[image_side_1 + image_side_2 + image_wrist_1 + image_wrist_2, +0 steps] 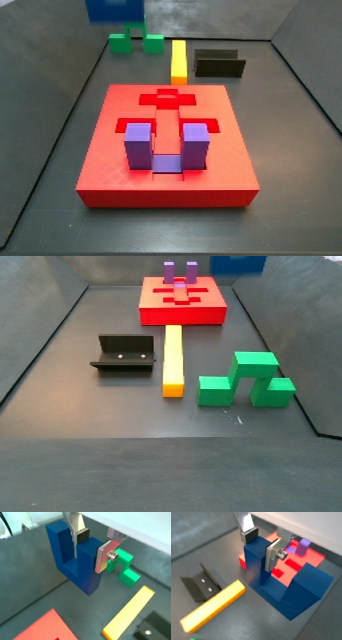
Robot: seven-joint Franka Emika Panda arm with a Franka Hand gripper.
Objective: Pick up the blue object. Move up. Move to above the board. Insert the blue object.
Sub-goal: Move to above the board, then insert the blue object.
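A: State the gripper (91, 552) condition.

B: Clenched on one prong of the blue object (72, 557), which hangs clear of the floor. In a side view the object (115, 9) sits at the frame's top edge, well beyond the board's (100, 140) far side.

A: Failure modes?

B: Judged only: the grip holds one prong, so the block may pivot between the pads. The purple block (164, 146) already fills one recess; a tilted or misaligned descent may strike it or the recess rim.

A: Materials and shapes?

B: All parts are matte and hard-edged. The blue object is U-shaped. The board is a flat red slab with a cross recess. Beyond the board lie a yellow bar (173, 357), a stepped green block (246, 378) and the dark fixture (128, 354).
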